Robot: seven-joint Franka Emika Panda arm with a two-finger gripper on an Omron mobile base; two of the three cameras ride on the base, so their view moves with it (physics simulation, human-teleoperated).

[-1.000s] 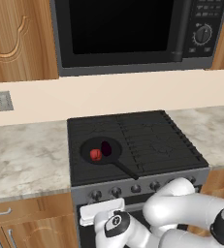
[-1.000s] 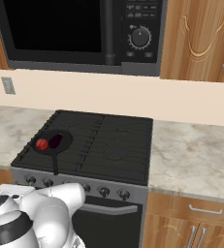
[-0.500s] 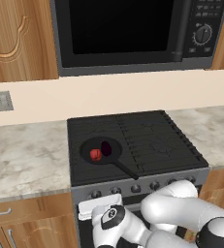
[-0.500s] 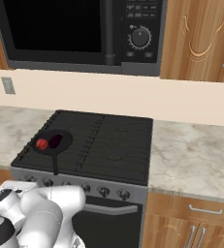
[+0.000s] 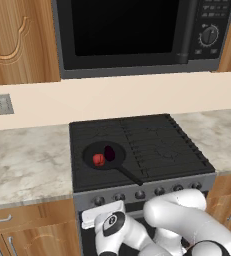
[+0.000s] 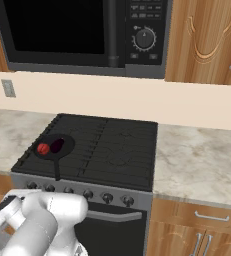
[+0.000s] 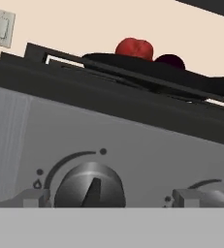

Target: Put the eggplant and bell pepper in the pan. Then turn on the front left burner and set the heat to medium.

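Stove [image 5: 152,145]: dark cooktop set into the marble counter [image 5: 27,160], microwave [image 5: 137,30] above it. Pan [image 5: 105,155]: on the stove's front left burner [image 5: 89,167], handle toward the stove's knob row. Bell pepper [image 5: 98,159] and eggplant [image 5: 109,152]: both inside the pan, side by side. Knob [image 7: 89,189]: on the stove's front panel below the pan, directly ahead of the pincer. Pincer [image 7: 108,201]: jaws spread wide, empty, flanking that knob.
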